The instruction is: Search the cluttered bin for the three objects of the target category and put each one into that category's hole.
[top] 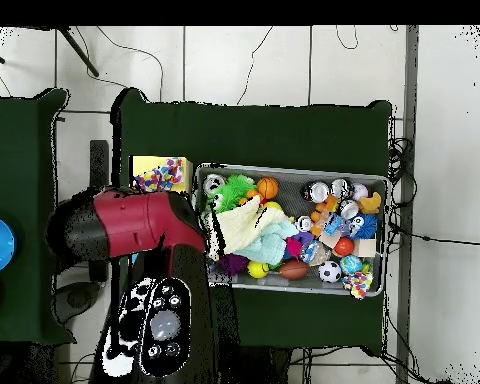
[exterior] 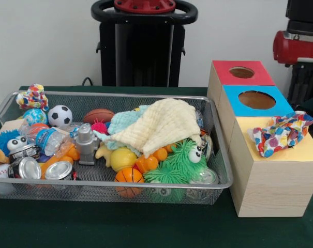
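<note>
A wire mesh bin (exterior: pixel 218 150) (top: pixel 382 200) holds a heap of toys, cans and cloths. On top of the heap lies a pale yellow waffle cloth (exterior: pixel 164 124) (top: pixel 246 222), with a light blue cloth (exterior: pixel 122 121) (top: pixel 276 236) partly under it. A polka-dot cloth (exterior: pixel 283 133) (top: pixel 159 176) lies crumpled on the yellow-topped box (exterior: pixel 306 150) and hides that box's hole. The red arm (exterior: pixel 296 46) (top: pixel 134 225) hangs over the boxes. Its gripper shows at the far right of the front view.
Behind the yellow box stand a blue-topped box with an open hole (exterior: pixel 256 99) and a red-topped box with an open hole (exterior: pixel 241 72). The bin also holds a green furry toy (exterior: pixel 179 163), a small basketball (exterior: pixel 129 175), a soccer ball (exterior: pixel 59 115), cans (exterior: pixel 59 170) and a grey robot toy (exterior: pixel 86 143).
</note>
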Controlling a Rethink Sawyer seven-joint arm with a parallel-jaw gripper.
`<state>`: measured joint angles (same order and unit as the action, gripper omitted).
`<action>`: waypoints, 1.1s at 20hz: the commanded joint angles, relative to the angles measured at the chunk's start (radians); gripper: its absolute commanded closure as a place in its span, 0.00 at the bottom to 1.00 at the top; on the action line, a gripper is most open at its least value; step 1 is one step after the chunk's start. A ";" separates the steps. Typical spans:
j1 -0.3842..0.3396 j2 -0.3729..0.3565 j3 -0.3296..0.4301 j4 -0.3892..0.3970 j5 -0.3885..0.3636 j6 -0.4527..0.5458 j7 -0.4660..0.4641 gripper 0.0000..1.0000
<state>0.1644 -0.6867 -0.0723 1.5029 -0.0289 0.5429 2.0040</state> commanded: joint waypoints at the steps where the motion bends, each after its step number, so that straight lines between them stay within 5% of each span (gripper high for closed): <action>1: -0.092 0.027 0.096 0.024 -0.056 0.037 -0.068 1.00; 22: -0.050 0.091 0.104 -0.010 -0.018 0.072 0.028 1.00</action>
<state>0.1254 -0.6468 -0.0473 1.4830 -0.0289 0.5427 2.0040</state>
